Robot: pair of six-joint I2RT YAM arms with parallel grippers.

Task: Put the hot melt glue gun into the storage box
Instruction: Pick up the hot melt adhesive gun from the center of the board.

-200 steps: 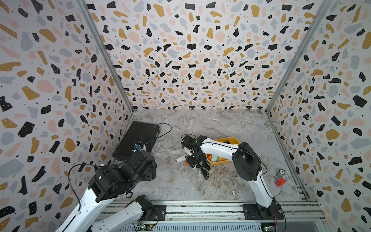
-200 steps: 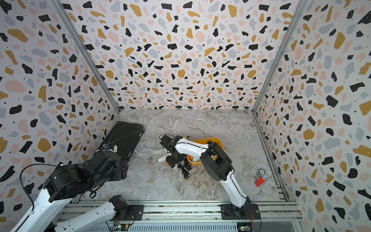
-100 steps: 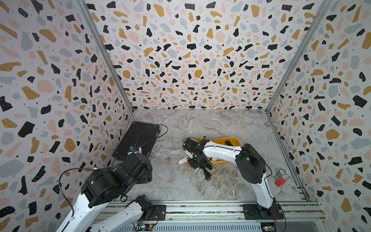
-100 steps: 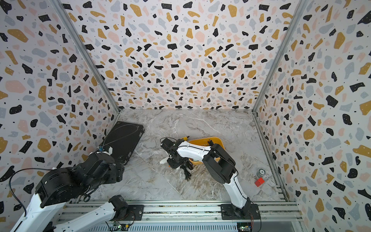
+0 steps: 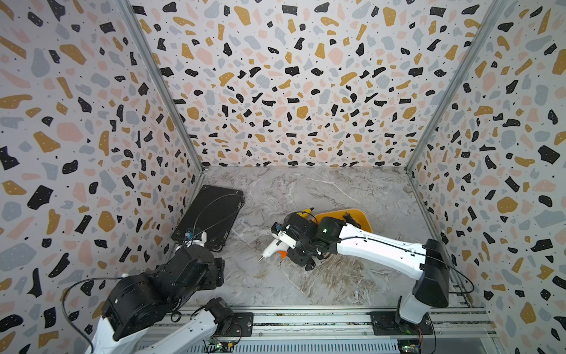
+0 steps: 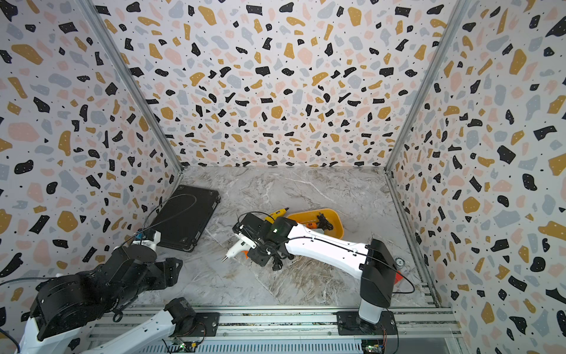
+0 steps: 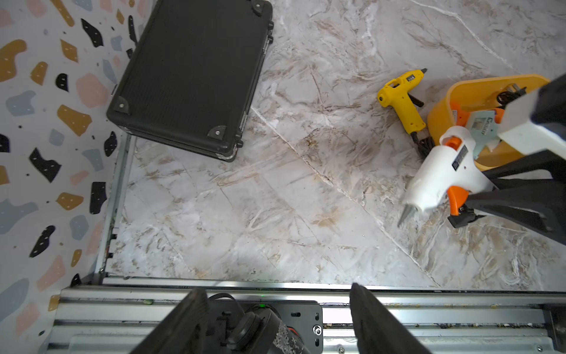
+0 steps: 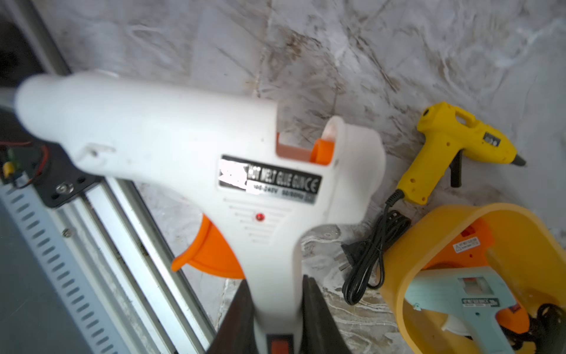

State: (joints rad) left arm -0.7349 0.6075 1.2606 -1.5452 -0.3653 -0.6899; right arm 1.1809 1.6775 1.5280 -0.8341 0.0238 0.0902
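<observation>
The setting is a robot test cell of laboratory type, not a domestic or commercial room. Three upright panels (image 5: 291,92) printed with a terrazzo pattern enclose a tabletop (image 5: 321,190) covered in marble-pattern sheet. Bare aluminium posts (image 5: 164,92) join the panels at the far corners. An extruded aluminium rail (image 5: 306,321) runs along the near edge. The left arm (image 5: 147,294) and the right arm (image 5: 382,251) mount to it on black base plates (image 5: 382,323), beside exposed circuit boards (image 5: 219,347).
</observation>
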